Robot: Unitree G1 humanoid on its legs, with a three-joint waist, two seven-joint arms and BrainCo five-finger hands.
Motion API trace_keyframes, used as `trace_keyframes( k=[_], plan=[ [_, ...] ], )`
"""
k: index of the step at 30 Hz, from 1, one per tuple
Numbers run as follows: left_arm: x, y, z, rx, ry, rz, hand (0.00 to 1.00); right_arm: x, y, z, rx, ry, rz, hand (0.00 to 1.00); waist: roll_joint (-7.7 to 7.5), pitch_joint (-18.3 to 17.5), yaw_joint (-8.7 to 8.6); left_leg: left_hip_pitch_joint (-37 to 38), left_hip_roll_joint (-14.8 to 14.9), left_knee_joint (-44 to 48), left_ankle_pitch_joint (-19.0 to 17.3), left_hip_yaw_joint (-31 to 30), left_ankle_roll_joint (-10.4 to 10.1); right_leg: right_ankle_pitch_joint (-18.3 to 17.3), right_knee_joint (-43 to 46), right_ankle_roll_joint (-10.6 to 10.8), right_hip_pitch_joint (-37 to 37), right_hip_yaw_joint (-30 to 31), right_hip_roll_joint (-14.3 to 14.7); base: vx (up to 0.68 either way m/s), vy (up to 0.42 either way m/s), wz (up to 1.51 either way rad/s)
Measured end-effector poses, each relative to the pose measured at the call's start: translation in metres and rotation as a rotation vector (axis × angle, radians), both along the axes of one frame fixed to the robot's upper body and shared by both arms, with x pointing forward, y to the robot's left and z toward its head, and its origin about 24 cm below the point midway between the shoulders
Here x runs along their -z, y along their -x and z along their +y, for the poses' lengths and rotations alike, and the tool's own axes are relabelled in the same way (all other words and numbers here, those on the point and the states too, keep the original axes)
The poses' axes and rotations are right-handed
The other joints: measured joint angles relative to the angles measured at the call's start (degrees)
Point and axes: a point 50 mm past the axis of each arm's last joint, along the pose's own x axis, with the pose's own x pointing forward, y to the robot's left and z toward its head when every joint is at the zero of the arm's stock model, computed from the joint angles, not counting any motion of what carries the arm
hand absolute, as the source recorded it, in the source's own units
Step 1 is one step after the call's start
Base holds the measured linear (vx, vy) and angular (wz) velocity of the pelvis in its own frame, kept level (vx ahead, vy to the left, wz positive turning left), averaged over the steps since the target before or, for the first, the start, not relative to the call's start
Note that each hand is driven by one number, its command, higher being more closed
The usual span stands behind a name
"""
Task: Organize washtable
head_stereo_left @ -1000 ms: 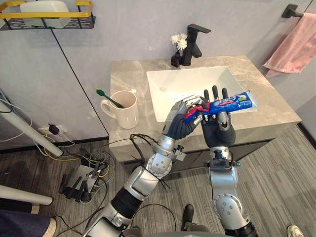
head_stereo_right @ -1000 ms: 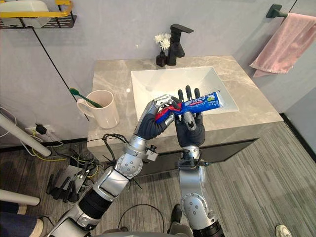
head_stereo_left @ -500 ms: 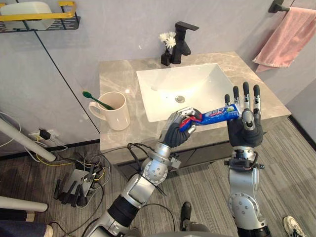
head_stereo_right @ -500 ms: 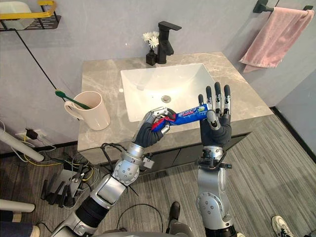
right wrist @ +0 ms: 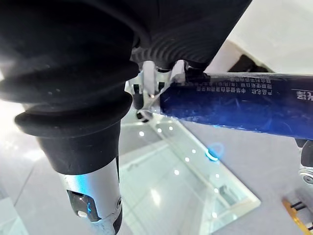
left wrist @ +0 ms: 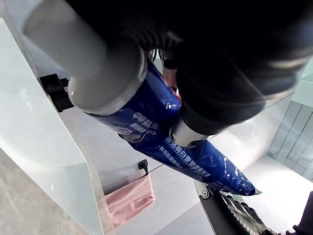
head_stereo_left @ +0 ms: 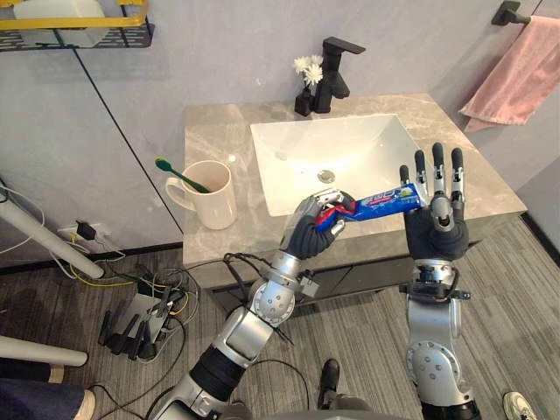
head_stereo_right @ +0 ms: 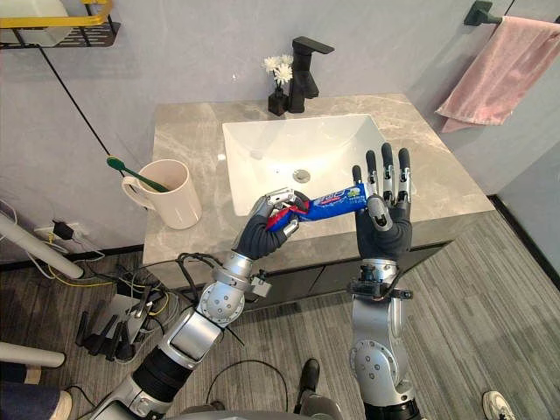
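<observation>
The left hand (head_stereo_left: 308, 229) has its fingers curled tight round the red cap end of a blue toothpaste tube (head_stereo_left: 385, 204), held in the air over the front edge of the worktop (head_stereo_left: 219, 131). The tube runs sideways from that grip towards the right hand (head_stereo_left: 436, 229), which stands upright with its fingers straight and spread, and nothing clasped. The tube's flat crimped end lies just at those fingers; whether it touches them cannot be told. The step in hand looks like passing the tube to the right hand. To do it well, the left hand should grip firmly near the cap, since the long free end can sag or swing, and keep the tube within the right hand's reach until that hand has closed on it. The likely place to store it later is the cream mug (head_stereo_left: 213, 194) on the robot's left of the worktop, well apart from the tube, with a green toothbrush (head_stereo_left: 179, 173) leaning in it. The tube should go in upright without knocking that brush. Behind lies the white basin (head_stereo_left: 350, 144), then a black tap (head_stereo_left: 337, 66) beside a small vase (head_stereo_left: 306, 87) of white flowers. A pink towel (head_stereo_left: 516, 74) hangs on the far wall.
</observation>
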Motion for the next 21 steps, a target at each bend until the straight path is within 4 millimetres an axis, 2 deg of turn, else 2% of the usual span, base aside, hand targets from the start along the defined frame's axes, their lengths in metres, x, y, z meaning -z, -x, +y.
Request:
trace_keyframes(
  k=[10,16,21],
  plan=[
    [0.001,0.000,-0.001,0.017,-0.021,0.014,1.00,0.015,-0.010,-0.004,-0.024,-0.040,0.029,0.00,0.51,-0.48,0.18,-1.01,-0.08,-0.26,0.88,-2.58,-0.10,-0.20,-0.02,-0.22,0.53,-2.68,-0.26,-0.02,-0.003,0.13],
    [0.001,0.000,-0.001,0.018,-0.020,0.017,1.00,0.028,-0.016,-0.008,-0.028,-0.105,0.072,0.00,0.90,-0.98,0.62,-1.05,-0.82,-2.29,2.74,-4.34,-0.05,-0.19,-0.01,-0.24,0.77,-4.51,-0.92,-0.03,-0.001,0.16],
    [0.001,0.000,-0.002,0.031,-0.019,0.026,1.00,0.017,-0.023,-0.001,-0.072,-0.092,0.011,0.00,0.82,-1.03,1.47,-1.09,-0.83,-2.25,2.92,-4.34,-0.18,-0.18,-0.20,-0.25,0.73,-4.54,-0.95,-0.03,0.003,0.00]
  ],
)
